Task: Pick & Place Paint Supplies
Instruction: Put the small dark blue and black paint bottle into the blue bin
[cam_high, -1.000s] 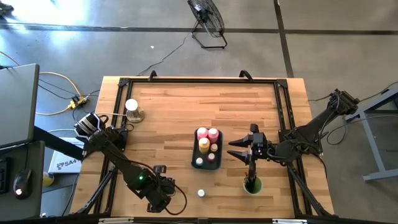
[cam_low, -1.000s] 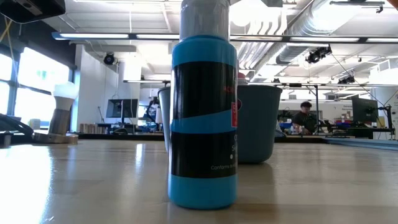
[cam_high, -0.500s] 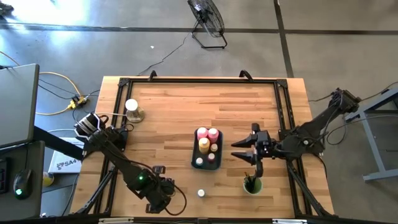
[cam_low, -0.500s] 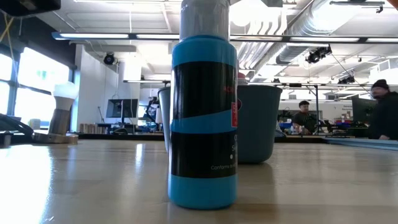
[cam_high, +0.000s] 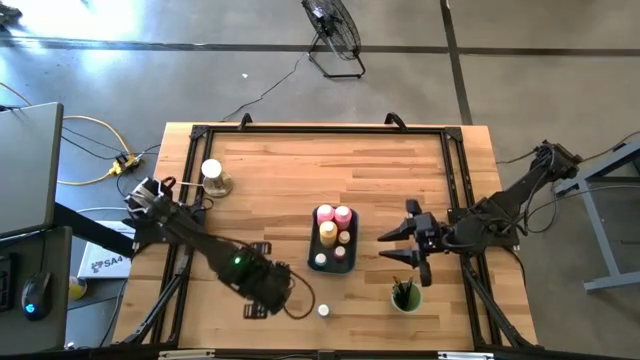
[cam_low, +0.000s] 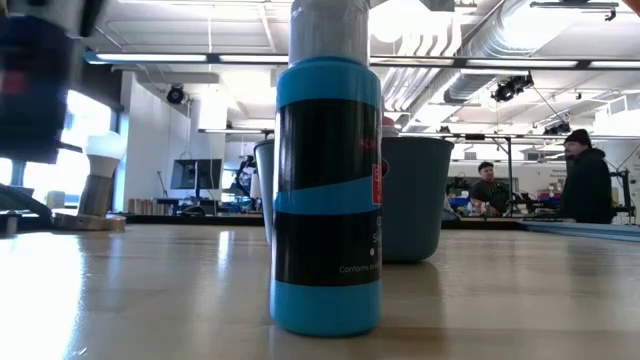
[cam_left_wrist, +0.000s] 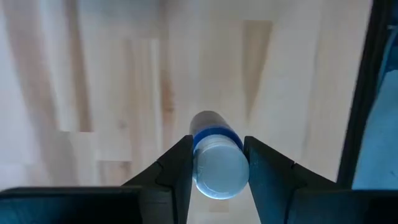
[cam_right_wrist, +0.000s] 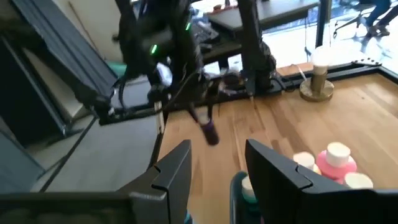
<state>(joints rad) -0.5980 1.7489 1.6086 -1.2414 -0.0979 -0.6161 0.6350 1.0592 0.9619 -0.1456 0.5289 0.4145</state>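
Observation:
My left gripper (cam_left_wrist: 217, 143) is near the table's front left (cam_high: 272, 292), shut on a small blue bottle (cam_left_wrist: 214, 134) with a pale cap. The right wrist view shows that bottle (cam_right_wrist: 208, 130) hanging in the air. A second blue, pale-capped bottle (cam_high: 323, 311) stands upright on its base on the table, large in the low view (cam_low: 327, 190). The dark tray (cam_high: 312, 248) holds pink bottles (cam_high: 343, 214), a yellow one (cam_high: 328, 232) and pale-capped jars (cam_high: 320, 260). My right gripper (cam_high: 382, 246) hovers open right of the tray, above a green cup (cam_high: 405, 297). My left gripper pinches the blue bottle at its cap end (cam_left_wrist: 202, 167) between its two fingers (cam_left_wrist: 177, 168), one on each side. The fingers come from above, pointing steeply down. The bottle hangs below them, its body toward the table, lifted clear and a little tilted.
The green cup holds thin brushes. A wooden stand with a white top (cam_high: 213, 177) sits at the far left. A black frame (cam_high: 320, 130) runs round the table's edges. People (cam_low: 585, 180) are in the room beyond. Bare wood lies left of the tray.
My left gripper has risen and gone toward the table's far edge, carrying the blue bottle clear of the table. My right gripper has drawn back a little toward the table's right edge.

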